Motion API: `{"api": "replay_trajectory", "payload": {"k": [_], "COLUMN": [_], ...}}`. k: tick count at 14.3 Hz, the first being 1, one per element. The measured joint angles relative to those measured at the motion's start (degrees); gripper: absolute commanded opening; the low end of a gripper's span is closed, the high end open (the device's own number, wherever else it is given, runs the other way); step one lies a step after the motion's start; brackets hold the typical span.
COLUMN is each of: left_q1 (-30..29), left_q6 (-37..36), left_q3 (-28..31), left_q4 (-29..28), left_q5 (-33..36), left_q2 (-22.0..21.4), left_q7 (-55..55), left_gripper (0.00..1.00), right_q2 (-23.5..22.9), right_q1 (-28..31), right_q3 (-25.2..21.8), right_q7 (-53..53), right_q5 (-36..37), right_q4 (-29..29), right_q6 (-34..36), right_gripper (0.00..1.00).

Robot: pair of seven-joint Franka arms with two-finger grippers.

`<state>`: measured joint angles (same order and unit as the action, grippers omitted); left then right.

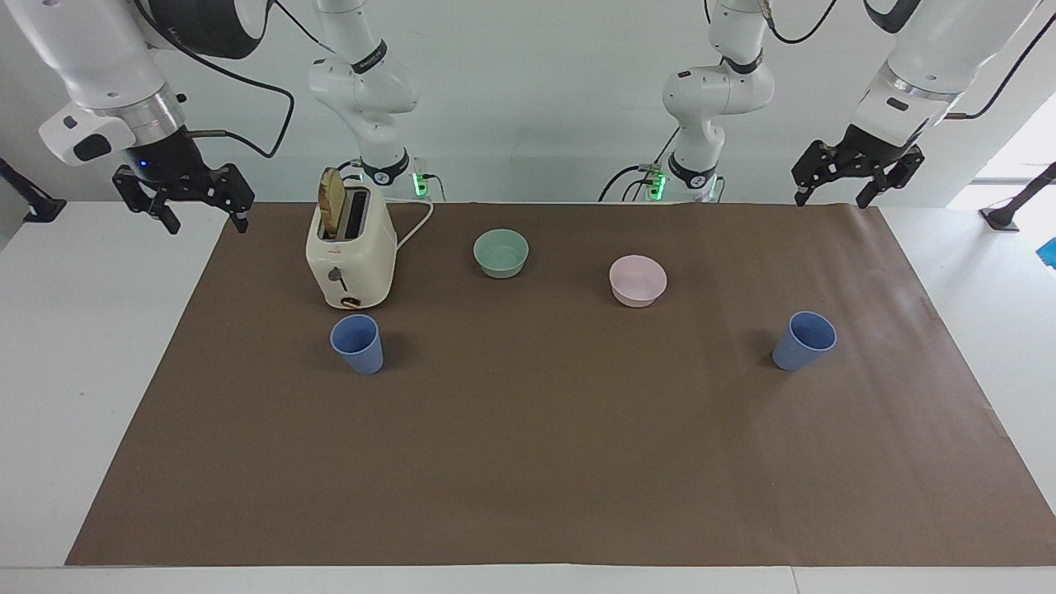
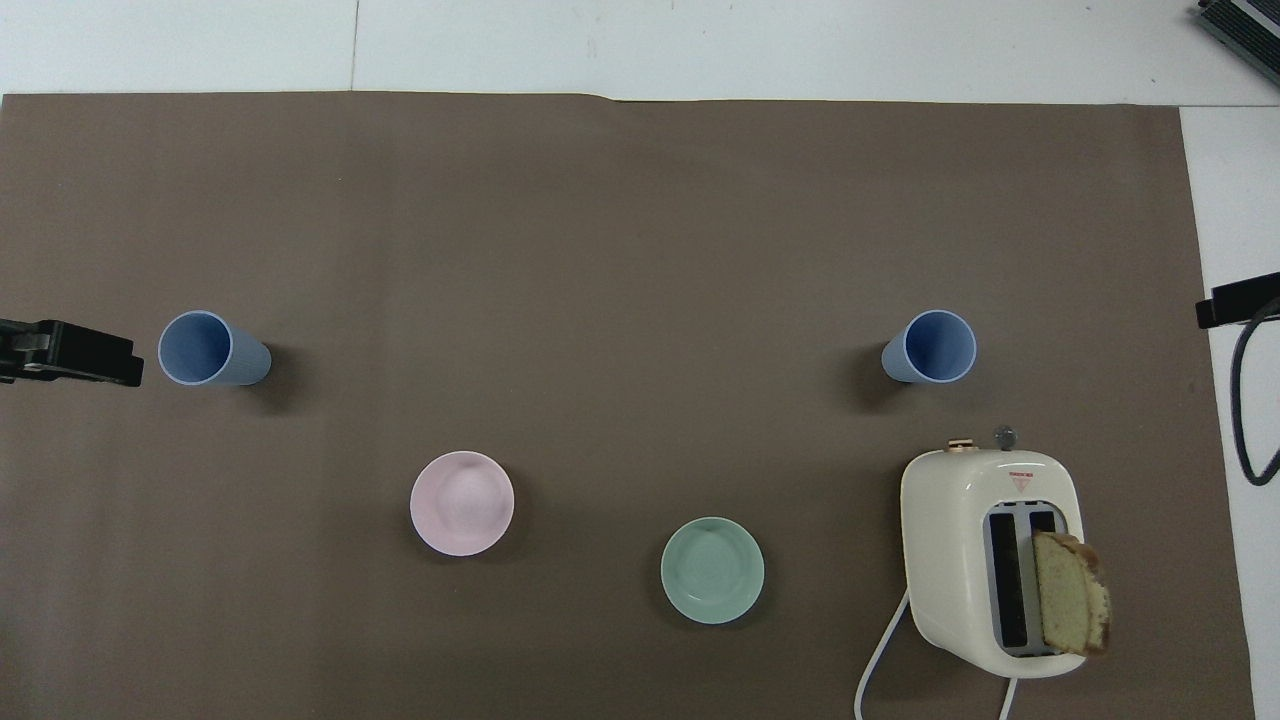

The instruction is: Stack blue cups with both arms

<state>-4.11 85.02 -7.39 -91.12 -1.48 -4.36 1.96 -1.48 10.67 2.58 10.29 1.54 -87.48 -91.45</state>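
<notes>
Two blue cups stand upright and apart on the brown mat. One cup (image 1: 357, 344) (image 2: 930, 347) stands just beside the toaster, farther from the robots than it. The other cup (image 1: 803, 341) (image 2: 210, 348) stands toward the left arm's end. My left gripper (image 1: 829, 200) is open and empty, raised over the mat's edge at its own end; only its tip (image 2: 70, 352) shows in the overhead view. My right gripper (image 1: 205, 224) is open and empty, raised over the mat's edge at its end, beside the toaster; its tip (image 2: 1238, 298) shows in the overhead view.
A cream toaster (image 1: 351, 257) (image 2: 990, 560) with a slice of bread sticking up stands at the right arm's end, its cord trailing toward the robots. A pale green bowl (image 1: 501, 252) (image 2: 712, 570) and a pink bowl (image 1: 638, 280) (image 2: 462, 503) sit nearer to the robots than the cups.
</notes>
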Motion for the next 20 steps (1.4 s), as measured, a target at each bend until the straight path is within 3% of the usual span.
{"api": "replay_trajectory", "payload": {"k": [4,9,15,20], "left_q1": [-0.4,-4.8,-10.3,-11.3], "left_q6": [0.8,7.4,17.2,25.7], "left_q3": [0.3,0.3,0.5,0.4], "left_q4": [-0.6,-1.5,-2.6,-9.5], "left_q5": [0.0,0.0,0.0,0.0], "left_q2": [0.0,1.5,8.3,13.2], "left_q7": [0.0,0.0,0.3,0.3], "left_gripper": [1.0,1.0,1.0,1.0], "right_q2": [0.0,0.0,0.0,0.0], "right_q1": [0.0,0.0,0.0,0.0], "right_q3": [0.0,0.0,0.0,0.0], "right_q7": [0.0,0.0,0.0,0.0], "right_q5": [0.0,0.0,0.0,0.0], "right_q4": [0.0,0.0,0.0,0.0], "right_q6": [0.0,0.0,0.0,0.0], "right_gripper": [1.0,1.0,1.0,1.0]}}
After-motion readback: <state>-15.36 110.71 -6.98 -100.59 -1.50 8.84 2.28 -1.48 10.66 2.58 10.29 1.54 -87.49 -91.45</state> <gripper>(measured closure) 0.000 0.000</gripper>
